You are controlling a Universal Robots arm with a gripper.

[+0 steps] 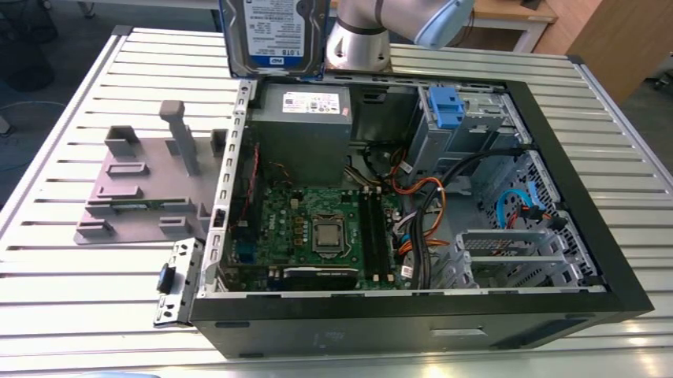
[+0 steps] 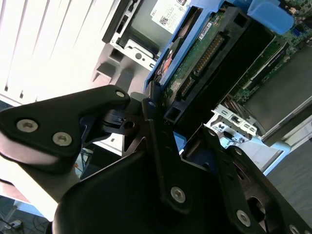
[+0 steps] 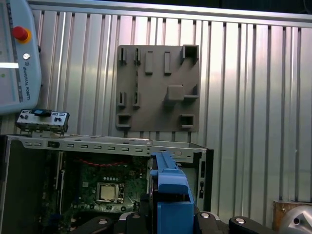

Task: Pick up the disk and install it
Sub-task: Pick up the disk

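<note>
While held upright above open computer case, disk sits clamped between jaws.

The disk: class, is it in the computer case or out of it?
Out. The disk hangs upright over the case's edge, clamped in the gripper, not in a bay.

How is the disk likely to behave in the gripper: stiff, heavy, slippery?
The disk is a metal slab, so probably stiff and heavy for its size. Its exposed circuit board looks fragile. The blue bracket may flex slightly.
</note>
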